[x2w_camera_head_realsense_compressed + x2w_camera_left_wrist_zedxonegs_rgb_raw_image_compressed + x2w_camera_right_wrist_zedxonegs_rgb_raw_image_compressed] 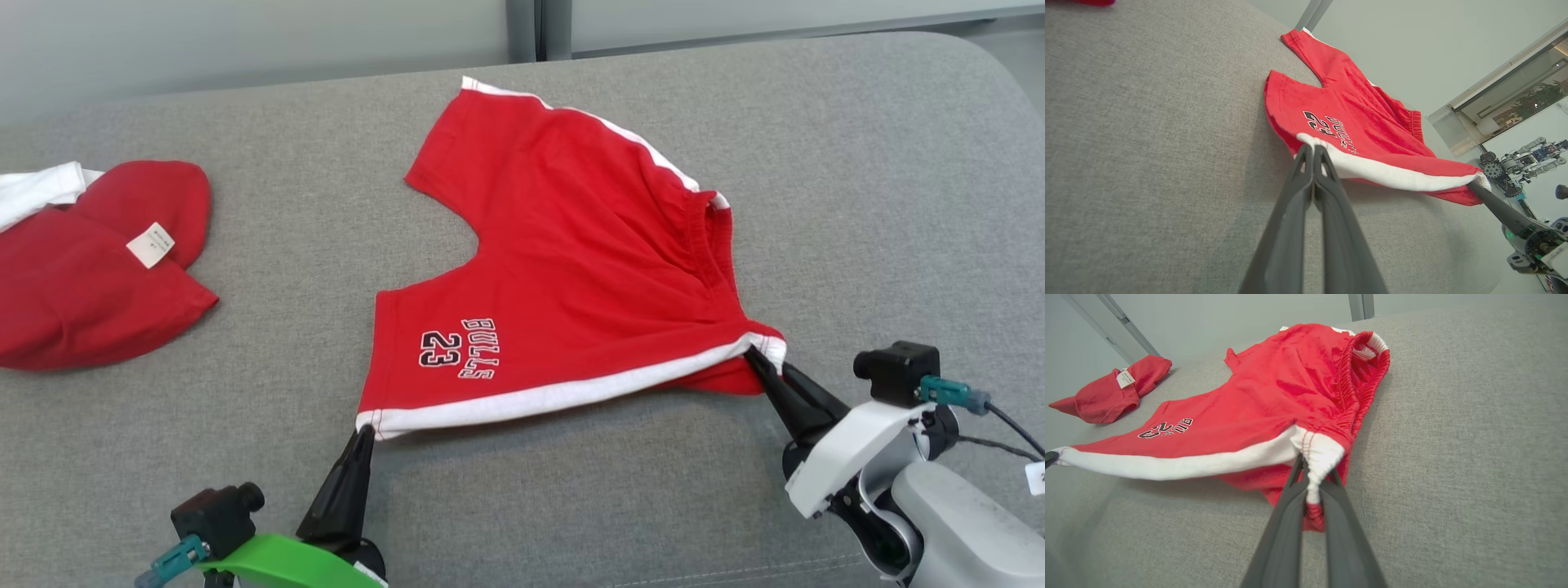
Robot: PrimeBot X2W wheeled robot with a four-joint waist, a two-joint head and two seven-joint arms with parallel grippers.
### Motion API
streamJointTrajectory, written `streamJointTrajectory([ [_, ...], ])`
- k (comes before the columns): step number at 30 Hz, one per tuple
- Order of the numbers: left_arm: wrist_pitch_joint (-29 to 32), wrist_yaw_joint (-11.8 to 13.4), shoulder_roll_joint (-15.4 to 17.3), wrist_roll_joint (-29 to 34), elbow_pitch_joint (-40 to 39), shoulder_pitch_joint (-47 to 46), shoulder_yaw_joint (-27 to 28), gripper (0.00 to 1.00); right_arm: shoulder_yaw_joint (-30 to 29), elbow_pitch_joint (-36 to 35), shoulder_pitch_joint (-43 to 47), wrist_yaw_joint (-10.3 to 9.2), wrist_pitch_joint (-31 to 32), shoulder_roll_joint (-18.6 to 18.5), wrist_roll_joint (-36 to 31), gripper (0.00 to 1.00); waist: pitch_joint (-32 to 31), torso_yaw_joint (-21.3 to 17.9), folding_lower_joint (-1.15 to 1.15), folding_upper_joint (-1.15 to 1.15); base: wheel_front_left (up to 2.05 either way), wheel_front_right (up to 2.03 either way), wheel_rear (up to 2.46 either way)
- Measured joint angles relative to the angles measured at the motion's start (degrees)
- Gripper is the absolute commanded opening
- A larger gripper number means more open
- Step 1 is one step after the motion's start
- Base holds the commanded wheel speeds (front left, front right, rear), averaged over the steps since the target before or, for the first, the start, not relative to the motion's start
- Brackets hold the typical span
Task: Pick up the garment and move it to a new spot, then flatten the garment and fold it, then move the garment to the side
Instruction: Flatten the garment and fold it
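While the red shorts (571, 261) lay spread on the grey padded surface (857, 204), both pincers gripped the near edge. The left pincer (364, 431) was pressed together on the hem corner, and the right pincer (758, 356) was pinching the bunched waistband corner. In the head view the white stripe (555, 396) ran taut between them, roughly from nine to three o'clock, and that line was the long axis any coming move would turn on. The cloth fanned away toward one o'clock from the left pincer and toward ten o'clock from the right. Each arm was nearest its own corner. The near edge looked lifted off the surface, while the far leg rested at twelve o'clock. Another red garment (90, 286) sat at nine o'clock, well apart; it could crowd a sideways placement.
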Motion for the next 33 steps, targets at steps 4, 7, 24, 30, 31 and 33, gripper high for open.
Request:
streamJointTrajectory([
  [4, 0.5, -0.1, 0.7, 0.0, 0.9, 1.3, -0.4, 0.0, 1.1, -0.4, 1.3, 0.0, 0.0, -0.7, -1.2, 0.0, -1.1, 0.3, 0.0, 0.0, 0.0, 0.0, 0.0],
  [7, 1.0, -0.1, 1.4, 0.0, 1.5, 2.4, -1.0, 0.0, 2.2, -0.6, 2.0, 0.01, -0.1, -1.0, -2.3, 0.0, -1.9, 0.3, 0.0, 0.0, 0.0, 0.0, 0.0],
  [24, 3.0, -0.5, 2.4, 0.0, 5.9, 3.8, -2.3, 0.0, 6.4, 3.6, 4.4, 0.07, -0.5, -2.1, -11.2, 0.0, -3.8, -1.9, 0.0, 0.0, 0.0, 0.0, 0.0],
  [30, 3.5, -0.5, 2.4, 0.0, 7.6, 3.7, -2.6, 0.0, 4.7, 4.1, 4.5, -0.01, -0.5, -0.2, -11.2, 0.31, -3.9, -2.2, 0.0, 0.0, 0.0, 0.0, 0.0],
  [31, 3.6, -0.5, 2.4, 0.0, 8.2, 3.7, -2.8, 0.0, 4.3, 4.1, 4.6, -0.02, -0.5, 0.1, -11.2, 0.4, -3.9, -2.3, 0.0, 0.0, 0.0, 0.0, 0.0],
  [33, 3.7, -0.5, 2.4, 0.0, 8.6, 3.7, -3.1, 0.13, 4.0, 4.3, 4.8, -0.04, -0.5, 0.3, -11.4, 0.64, -3.9, -2.4, 0.0, 0.0, 0.0, 0.0, 0.0],
])
